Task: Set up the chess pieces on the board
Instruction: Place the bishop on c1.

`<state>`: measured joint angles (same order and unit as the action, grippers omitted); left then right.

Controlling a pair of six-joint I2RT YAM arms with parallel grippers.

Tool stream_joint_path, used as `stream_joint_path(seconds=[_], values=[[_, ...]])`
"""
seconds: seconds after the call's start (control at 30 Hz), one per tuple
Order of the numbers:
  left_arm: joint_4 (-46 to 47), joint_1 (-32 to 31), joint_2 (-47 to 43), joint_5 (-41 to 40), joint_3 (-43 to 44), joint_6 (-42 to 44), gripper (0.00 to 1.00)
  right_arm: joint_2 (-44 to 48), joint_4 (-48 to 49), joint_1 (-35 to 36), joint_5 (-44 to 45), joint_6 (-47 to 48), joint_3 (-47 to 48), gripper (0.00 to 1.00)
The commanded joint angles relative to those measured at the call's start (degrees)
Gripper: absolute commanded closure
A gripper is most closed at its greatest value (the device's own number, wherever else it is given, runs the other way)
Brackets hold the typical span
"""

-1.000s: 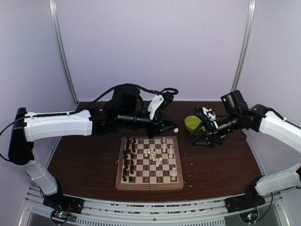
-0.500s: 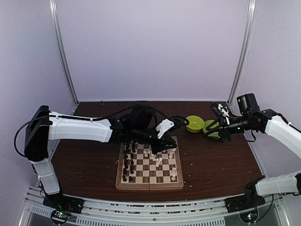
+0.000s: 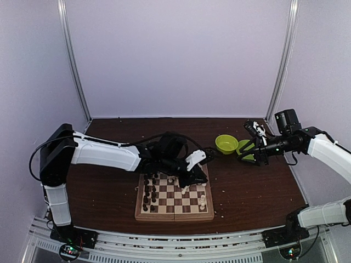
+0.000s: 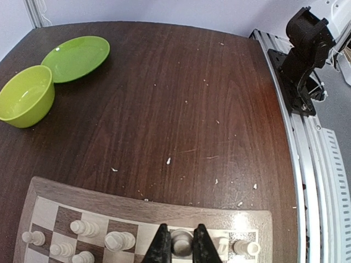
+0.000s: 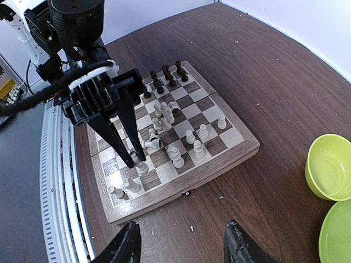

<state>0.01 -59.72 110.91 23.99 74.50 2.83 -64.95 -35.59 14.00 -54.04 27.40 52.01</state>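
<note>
Clamping a white piece (image 4: 182, 242) between its two fingers, the left gripper (image 4: 181, 234) is hanging low over the board (image 4: 137, 201), above the edge row nearest the right arm. The piece is sitting right at the fingertips. Judging from the right wrist view, its long axis is running roughly along the fingers and pointing down at the square below. The coming move is therefore looking like a straight drop and release rather than a sideways reach.

One standing white neighbour (image 4: 244, 247) is waiting just outside one finger, and a second neighbour (image 4: 120, 240) is standing beyond the other finger. That is leaving little room for the jaws to part. The dark pieces (image 5: 164, 76) are standing well behind the fingers, along the far side of the board.

The right gripper (image 5: 184, 236) is hovering with its fingers half open and holding nothing. It is well apart from the board, so the left arm is clearly the nearer one.

The left wrist view is showing the grip and both neighbours, but not the gap under the base. The right wrist view is showing the fingers from the side, though I cannot tell whether the base is touching the wood. In the top view, the arm is hiding the piece.
</note>
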Motion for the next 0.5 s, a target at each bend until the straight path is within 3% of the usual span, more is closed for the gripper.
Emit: stream_joint_path(seconds=[0.0, 0.47], values=[[2.6, -0.26, 1.82, 2.43, -0.79, 1.12, 0.92, -0.42, -0.68, -0.32, -1.12, 0.98, 0.43, 0.49], [-0.29, -0.31, 5.23, 4.17, 1.51, 1.73, 0.92, -0.71, -1.17, -0.29, -1.66, 1.43, 0.48, 0.49]])
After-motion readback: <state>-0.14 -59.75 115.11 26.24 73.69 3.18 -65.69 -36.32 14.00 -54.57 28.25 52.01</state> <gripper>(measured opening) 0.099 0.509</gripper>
